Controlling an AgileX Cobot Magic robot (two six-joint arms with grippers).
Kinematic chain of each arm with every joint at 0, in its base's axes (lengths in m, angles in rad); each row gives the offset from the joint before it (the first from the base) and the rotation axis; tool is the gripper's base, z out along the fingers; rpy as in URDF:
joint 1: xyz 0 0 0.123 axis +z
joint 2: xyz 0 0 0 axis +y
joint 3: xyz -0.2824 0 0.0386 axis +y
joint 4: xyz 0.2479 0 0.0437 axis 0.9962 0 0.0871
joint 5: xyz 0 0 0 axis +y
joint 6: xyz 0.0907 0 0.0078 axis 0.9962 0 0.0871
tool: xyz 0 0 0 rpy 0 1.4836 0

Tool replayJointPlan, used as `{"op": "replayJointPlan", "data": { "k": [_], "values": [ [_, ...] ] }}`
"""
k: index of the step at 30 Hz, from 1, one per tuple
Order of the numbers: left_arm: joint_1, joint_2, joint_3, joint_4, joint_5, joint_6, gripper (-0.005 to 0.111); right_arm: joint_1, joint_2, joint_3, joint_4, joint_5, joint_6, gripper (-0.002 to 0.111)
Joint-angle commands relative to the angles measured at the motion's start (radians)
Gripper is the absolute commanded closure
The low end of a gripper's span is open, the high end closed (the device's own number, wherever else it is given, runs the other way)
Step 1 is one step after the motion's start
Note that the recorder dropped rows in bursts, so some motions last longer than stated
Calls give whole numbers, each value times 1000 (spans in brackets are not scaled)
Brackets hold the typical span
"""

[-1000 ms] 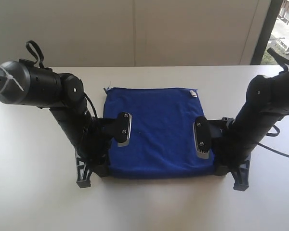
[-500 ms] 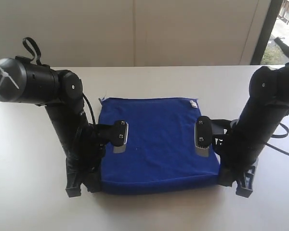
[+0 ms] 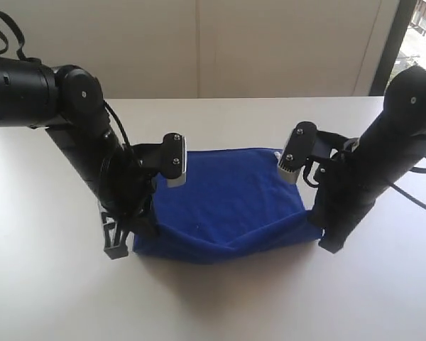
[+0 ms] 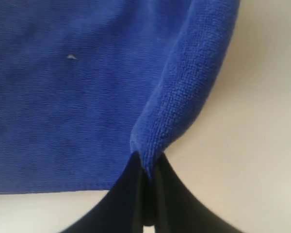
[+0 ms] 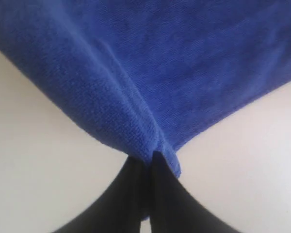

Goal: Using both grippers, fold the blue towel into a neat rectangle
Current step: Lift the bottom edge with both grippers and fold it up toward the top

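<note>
- My left pincer [image 4: 146, 164] is pinched tight on one corner of the blue towel [image 3: 231, 195]. The cloth bunches into a thick fold right where the black fingers [image 4: 128, 194] meet.
- My right pincer [image 5: 152, 156] is clamped the same way on another corner, with a ridge of cloth running up from the tips.
- In the exterior view both held corners are on the near side of the towel, one at each end of its near edge.
- The two corners are held up off the white bench [image 3: 213, 305], and the near edge sags in a shallow curve between them. I cannot tell whether its lowest part touches the bench.
- The far edge of the towel lies across the middle of the bench, between my two arms.
- A grey-white block [image 3: 176, 169] on my left wrist and its twin [image 3: 290, 169] on my right hang over the far corners of the cloth.
- A tiny pale speck [image 4: 71, 57] sits on the towel's flat face.
</note>
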Motion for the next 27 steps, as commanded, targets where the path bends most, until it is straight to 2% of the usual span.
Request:
{"op": "replayJointPlan", "data": {
  "k": [1, 10, 20, 27],
  "values": [
    [-4, -5, 6, -2, -102, -10, 107, 3, -9, 6, -3, -104, 76, 108],
    [-4, -5, 6, -2, -349, -10, 107, 3, -4, 2, -3, -331, 168, 108],
    [56, 20, 6, -2, -433, -12, 107, 3, 109, -97, -3, -356, 221, 108],
    [67, 56, 6, -2, -577, -8, 107, 3, 188, -174, -3, -378, 237, 108]
  ]
}}
